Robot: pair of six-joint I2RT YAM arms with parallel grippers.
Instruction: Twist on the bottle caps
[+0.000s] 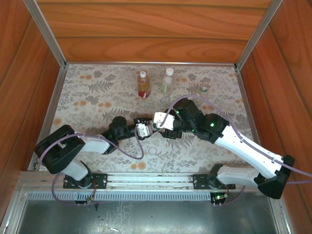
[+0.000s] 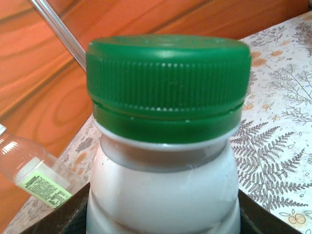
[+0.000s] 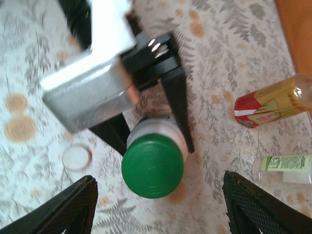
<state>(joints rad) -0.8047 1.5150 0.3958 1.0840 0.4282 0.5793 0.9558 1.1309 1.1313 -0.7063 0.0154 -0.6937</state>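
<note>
**Mia:** Where is the white bottle (image 2: 161, 195)?

**Ben:** In the middle of the desk (image 1: 87, 97). The left end effector (image 1: 144, 128) is shut tight on its body. The green cap (image 3: 152, 165) sits on top.

**Mia:** And the right end effector (image 3: 158, 190)?

**Ben:** It is wide open and holds nothing. One finger is at 3 o'clock of the cap and one at 9 o'clock, and neither touches it.

**Mia:** Where should it grab?

**Ben:** On the cap's ribbed side, I think. The bumps should stop slipping. The bottle looks light and smooth and may squash, so squeeze gently.

**Mia:** Any more?

**Ben:** An amber bottle (image 1: 143, 84) stands at 12 o'clock. From the right wrist, a loose white cap (image 3: 77, 157) lies at 9 o'clock of the green cap.
</note>
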